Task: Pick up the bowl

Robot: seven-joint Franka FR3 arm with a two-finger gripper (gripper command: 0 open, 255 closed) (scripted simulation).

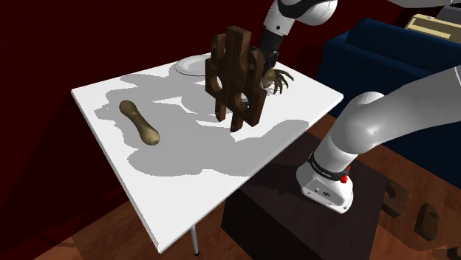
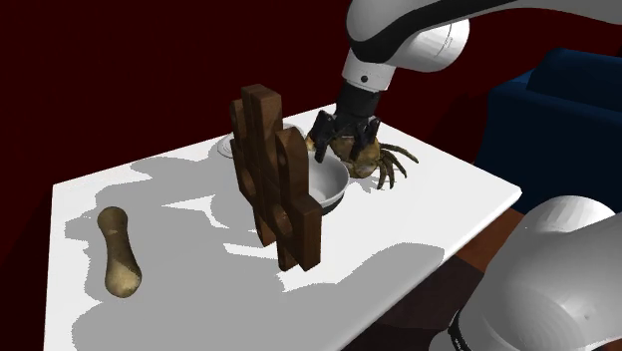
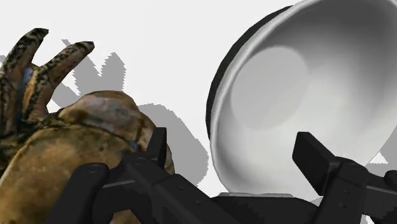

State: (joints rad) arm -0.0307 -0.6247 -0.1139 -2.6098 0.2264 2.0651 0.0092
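A white bowl point(image 2: 330, 183) point(image 3: 305, 95) stands on the white table point(image 2: 199, 309), just behind a tall brown wooden interlocking piece point(image 2: 277, 184) point(image 1: 236, 77). My black gripper point(image 2: 341, 140) point(image 3: 234, 153) is right above the bowl's rim on the side toward a brown crab figure point(image 2: 384, 160) point(image 3: 70, 143). It is open. In the wrist view one finger point(image 3: 153, 149) is outside the bowl, next to the crab. The other finger point(image 3: 315, 153) is over the bowl's inside, and the rim lies between them untouched. In the shoulder view the wooden piece covers part of the gripper point(image 1: 264, 72).
A tan club-shaped object point(image 1: 140, 122) point(image 2: 120, 254) lies toward the table's other end. A flat white plate point(image 1: 189, 66) sits at the far edge. A dark blue sofa point(image 1: 384, 52) stands beyond the table, and the dark stand point(image 1: 295, 214) is below the arm's base.
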